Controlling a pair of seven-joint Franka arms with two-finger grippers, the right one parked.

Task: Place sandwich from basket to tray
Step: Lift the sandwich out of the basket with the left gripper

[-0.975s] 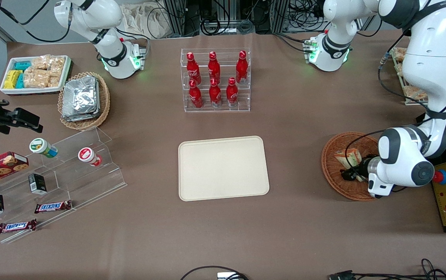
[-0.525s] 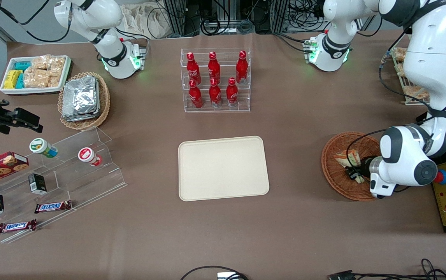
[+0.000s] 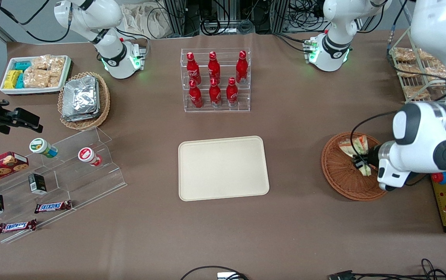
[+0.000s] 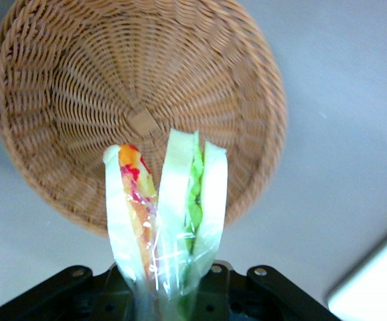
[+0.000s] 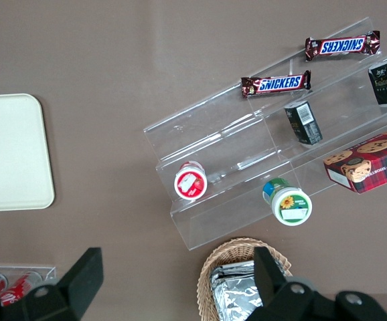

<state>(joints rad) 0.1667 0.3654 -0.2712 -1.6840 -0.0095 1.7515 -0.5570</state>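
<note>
The clear-wrapped sandwich [image 3: 354,147] hangs lifted above the reddish-brown wicker basket [image 3: 338,171], pinched at its lower end by my gripper [image 3: 361,162], which is shut on it. In the left wrist view the sandwich [image 4: 167,214] shows pale bread with green and orange-red filling, standing out from the gripper [image 4: 163,294] over the basket [image 4: 140,87], which holds nothing else. The cream tray [image 3: 223,168] lies flat mid-table, well apart from the basket toward the parked arm's end; one corner of the tray [image 4: 377,294] shows in the wrist view.
A clear rack of red bottles [image 3: 216,79] stands farther from the camera than the tray. A stepped acrylic display [image 3: 71,171], a tan basket of foil packets [image 3: 84,100] and a white snack tray [image 3: 35,74] sit toward the parked arm's end. A wire rack [image 3: 417,74] stands near the working arm.
The gripper has risen with the sandwich in it, lifting it from the basket floor; the arm's wrist has swung up and nearer the camera.
</note>
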